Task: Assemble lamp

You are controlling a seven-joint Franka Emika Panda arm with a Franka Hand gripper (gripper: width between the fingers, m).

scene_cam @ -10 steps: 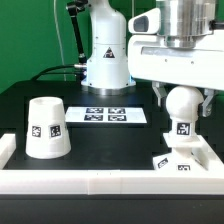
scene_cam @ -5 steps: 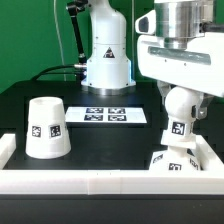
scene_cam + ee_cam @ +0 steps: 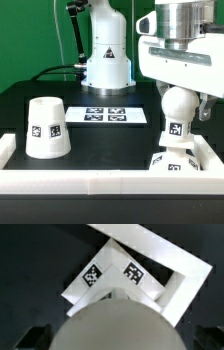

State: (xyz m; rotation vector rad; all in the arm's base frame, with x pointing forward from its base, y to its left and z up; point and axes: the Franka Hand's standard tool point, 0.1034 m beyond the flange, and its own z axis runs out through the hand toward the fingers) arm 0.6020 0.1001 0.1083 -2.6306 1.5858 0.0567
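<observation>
**Bulb set on base at the corner of the table**

A black table top [image 3: 100,140] is seen, edged at the front and sides by a low white wall [image 3: 90,183]; behind it hangs a green backdrop [image 3: 30,40]. The marker board [image 3: 116,115] lies flat near the back, in front of the robot's white pedestal [image 3: 107,50].

No containers are present (the shade comes closest, but it stands mouth down). The shade [image 3: 47,128] sits on the exterior view's left, tag facing the camera, well apart from the other parts.

On the exterior view's right, the bulb [image 3: 177,103] is released by the gripper [image 3: 180,98], open fingers either side of its round head, stem pointing down. The base [image 3: 175,160] lies directly below, tucked into the wall's corner; whether the stem is fully seated in the base cannot be told. In the wrist view the bulb [image 3: 115,322] fills the foreground, w/ the base [image 3: 115,277] and its two tags seen beyond it. The gripper body hides part of the table's rear right.
</observation>
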